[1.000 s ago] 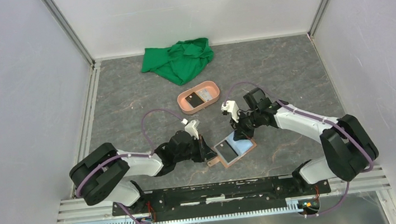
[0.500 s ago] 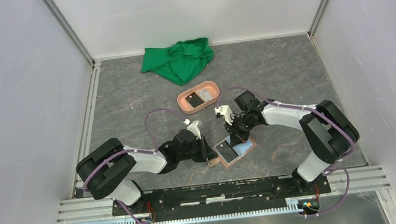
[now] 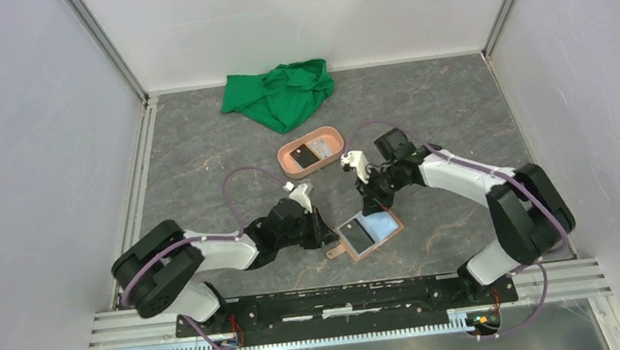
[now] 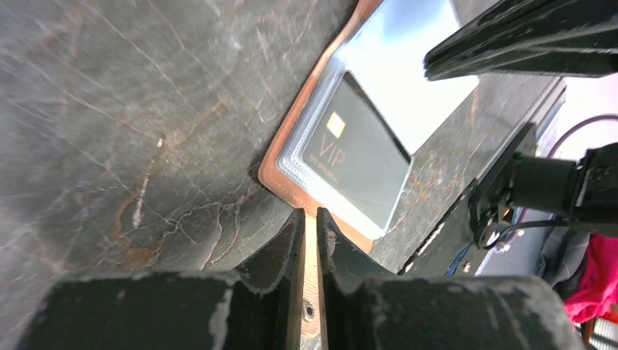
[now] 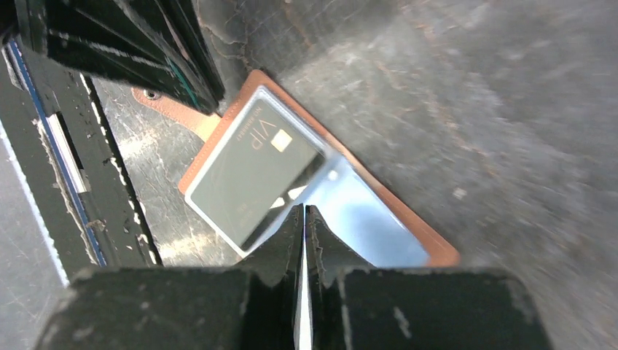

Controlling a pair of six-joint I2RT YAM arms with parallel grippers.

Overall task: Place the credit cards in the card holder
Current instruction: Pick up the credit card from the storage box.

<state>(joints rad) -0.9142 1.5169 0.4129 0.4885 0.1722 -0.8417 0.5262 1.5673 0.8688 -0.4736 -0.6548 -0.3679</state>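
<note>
Near the front of the worktop [image 3: 457,105], the wallet [image 5: 434,251] lay open and flat between the two arms. The left end effector [image 4: 309,222] was closed over the wallet's tab [image 5: 175,109]. The right end effector [image 5: 304,211] was closed with nothing in it. Its tips were low, where the black card [image 5: 251,171] met the blue card [image 5: 364,219]. I could not tell if they touched. The black card lay on the wallet's left half, with one corner poking past the edge. The blue card lay on the right half. The step looked like sliding the black card all the way into its pocket. To do that well, the left side should hold the tab tight so the wallet cannot slip. The closed tips should push the card's edge flat and slowly, straight along the pocket. A hard or slanted push could bend the card or make it pop out. I counted four cards: two black, one blue and one light grey. The second black card [image 3: 314,151] sat in the pink tray [image 3: 284,158], well away from the wallet. There was one wallet, one tray and one green cloth [image 3: 280,95] at the back.
</note>
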